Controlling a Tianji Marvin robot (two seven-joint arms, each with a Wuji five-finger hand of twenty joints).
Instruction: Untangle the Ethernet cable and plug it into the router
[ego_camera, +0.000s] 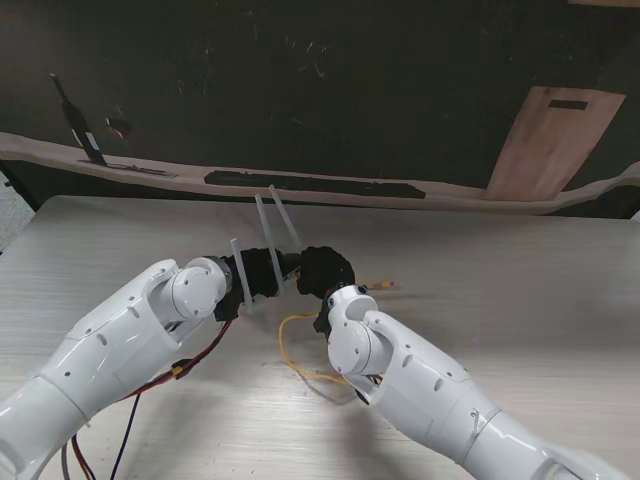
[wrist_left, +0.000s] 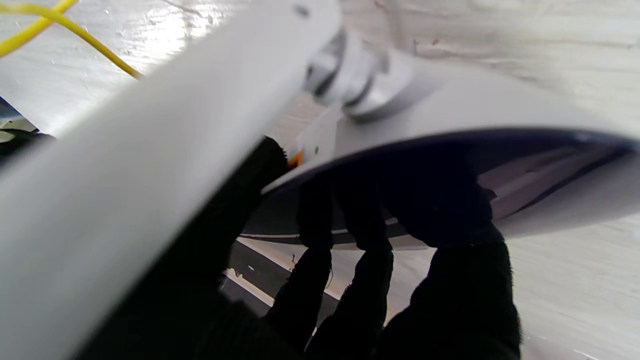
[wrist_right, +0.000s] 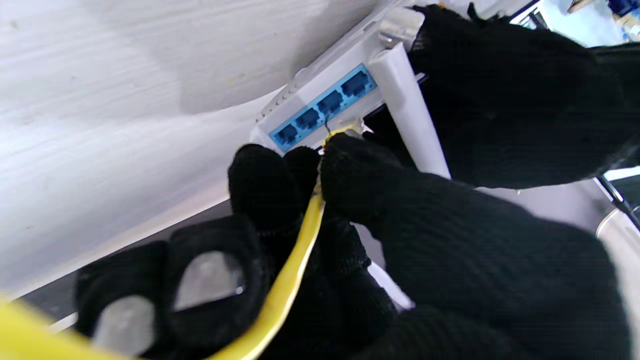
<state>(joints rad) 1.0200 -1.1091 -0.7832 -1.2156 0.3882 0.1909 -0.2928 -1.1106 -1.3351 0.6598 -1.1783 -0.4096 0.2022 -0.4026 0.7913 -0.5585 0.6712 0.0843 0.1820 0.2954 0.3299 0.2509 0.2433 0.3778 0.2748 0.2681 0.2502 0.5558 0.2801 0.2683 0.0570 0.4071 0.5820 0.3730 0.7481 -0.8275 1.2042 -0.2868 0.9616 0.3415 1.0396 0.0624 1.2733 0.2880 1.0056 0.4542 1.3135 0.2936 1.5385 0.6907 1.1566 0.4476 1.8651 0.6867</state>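
Note:
The white router (wrist_right: 345, 65) is held off the table, its several blue ports (wrist_right: 320, 107) turned toward my right hand. My left hand (ego_camera: 262, 272), in a black glove, is shut on the router; its fingers (wrist_left: 360, 220) curl around the body (wrist_left: 500, 125), and white antennas (ego_camera: 278, 228) stick up. My right hand (ego_camera: 322, 270) is shut on the yellow Ethernet cable (wrist_right: 300, 245), pinching it just behind the clear plug (wrist_right: 345, 126). The plug tip sits right at the port row; whether it is seated is hidden. Slack cable (ego_camera: 292, 352) loops on the table, nearer to me.
The other cable end (ego_camera: 384, 287) lies on the pale wooden table (ego_camera: 520, 290) to the right of the hands. A dark backdrop with a wooden panel (ego_camera: 553, 140) rises beyond the far edge. Red and black wires (ego_camera: 190, 365) hang under my left arm.

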